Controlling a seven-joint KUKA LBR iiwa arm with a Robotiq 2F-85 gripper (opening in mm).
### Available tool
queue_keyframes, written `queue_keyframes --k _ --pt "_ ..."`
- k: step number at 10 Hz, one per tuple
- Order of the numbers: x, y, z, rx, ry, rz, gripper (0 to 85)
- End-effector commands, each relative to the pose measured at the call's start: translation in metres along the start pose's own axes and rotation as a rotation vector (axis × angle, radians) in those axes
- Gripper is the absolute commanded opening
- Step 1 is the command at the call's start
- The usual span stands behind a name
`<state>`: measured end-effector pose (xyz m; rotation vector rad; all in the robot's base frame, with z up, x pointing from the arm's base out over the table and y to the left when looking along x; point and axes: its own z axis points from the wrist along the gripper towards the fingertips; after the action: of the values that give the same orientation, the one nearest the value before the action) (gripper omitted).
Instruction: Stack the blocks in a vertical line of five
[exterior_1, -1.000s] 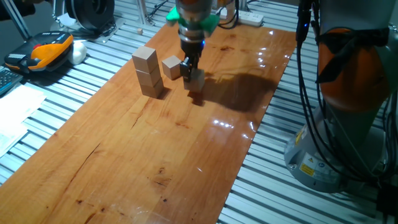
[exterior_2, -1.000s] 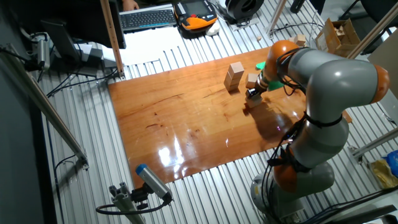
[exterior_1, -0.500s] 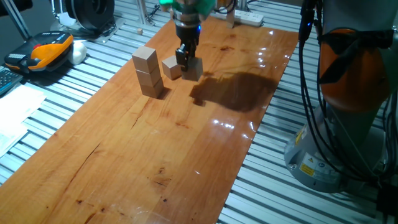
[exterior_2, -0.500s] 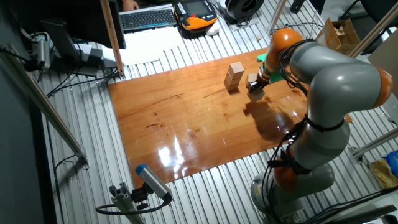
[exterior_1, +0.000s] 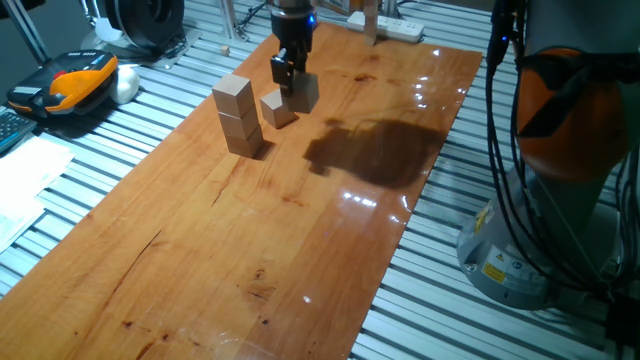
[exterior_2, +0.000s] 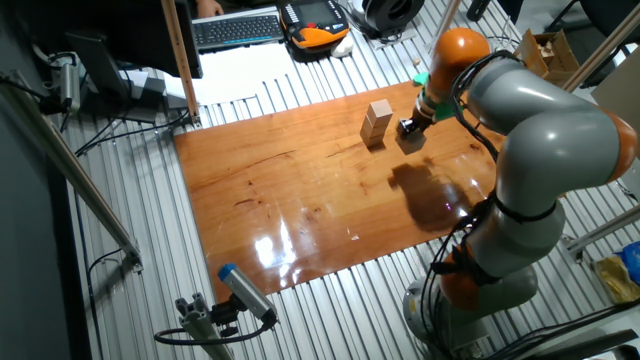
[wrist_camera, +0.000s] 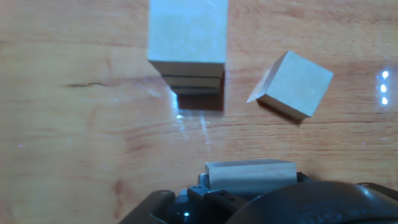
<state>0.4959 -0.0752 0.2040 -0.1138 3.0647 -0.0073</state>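
Held block: a small plain light-tan wooden cube is clamped between the fingers of the two-finger gripper, lifted clear of the glossy orange-brown wooden tabletop, at the far end of the board.
Pincer: clenched on that cube; the hand view shows its top edge just beyond the black finger housing.
Stack: a column of three light-tan wooden cubes stands upright to the left of the gripper, well squared, faces nearly flush.
Loose block: one more tan cube lies on the board between the stack and the gripper, turned at an angle, apart from both.
Sixth block: a much smaller tan one, off the board on the metal rails.
Handling: the cubes look light and rigid, with smooth flat faces, so they can slide if gripped slackly or set down crooked.
Where to hold: two opposite side faces, at mid-height, leaving the bottom face free to seat flat.
Risk: a tall narrow column likely topples from a sideways nudge.
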Motion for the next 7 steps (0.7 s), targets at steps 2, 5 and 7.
queue_keyframes --k 2,5,7 --pt "0.0 0.012 -0.014 0.007 0.003 0.014 0.0" --pt "-0.001 0.032 -0.026 0.011 0.014 0.041 0.0" --pt "-0.002 0.042 -0.031 0.013 0.014 0.058 0.0"
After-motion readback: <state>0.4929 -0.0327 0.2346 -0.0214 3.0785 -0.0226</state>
